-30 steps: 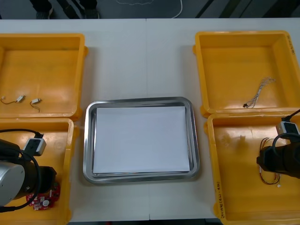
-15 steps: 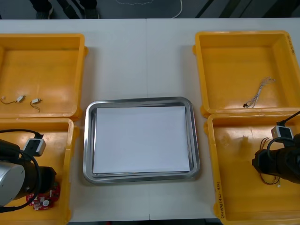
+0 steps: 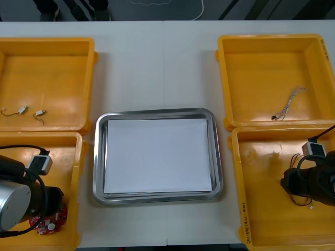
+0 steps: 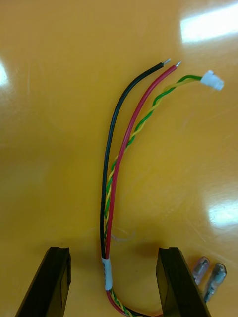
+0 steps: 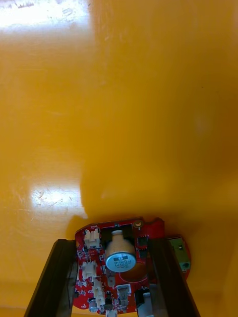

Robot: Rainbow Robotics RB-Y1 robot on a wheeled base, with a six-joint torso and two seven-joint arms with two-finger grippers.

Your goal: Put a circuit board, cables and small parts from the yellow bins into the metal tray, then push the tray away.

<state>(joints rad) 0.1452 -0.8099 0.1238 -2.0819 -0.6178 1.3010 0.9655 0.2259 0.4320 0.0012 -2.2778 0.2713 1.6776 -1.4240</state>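
Yellow bins [image 3: 261, 209], right pincer [image 4: 113, 252] spread astride cable [image 4: 126, 143], left pincer [image 5: 110, 242] spread around circuit board [image 5: 119, 270], metal tray [image 3: 97, 157] between

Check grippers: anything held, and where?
Nothing held yet. Right gripper is open astride the cable bundle near its taped end; left gripper is open over the red circuit board.

Bright, even overhead light on the table [image 3: 157, 63]; we see only soft shadows there. Tray [image 3: 97, 157] rim gleams, and its white inside is very bright. Right bin [image 4: 49, 124] floor: hard glare patches at 1, 4 and 10 o'clock from the cable [image 4: 110, 208]. Left bin [image 5: 158, 99] floor: glare at 10 and 11 o'clock from the board [image 5: 116, 267], with a broad darker shadow at its 12.
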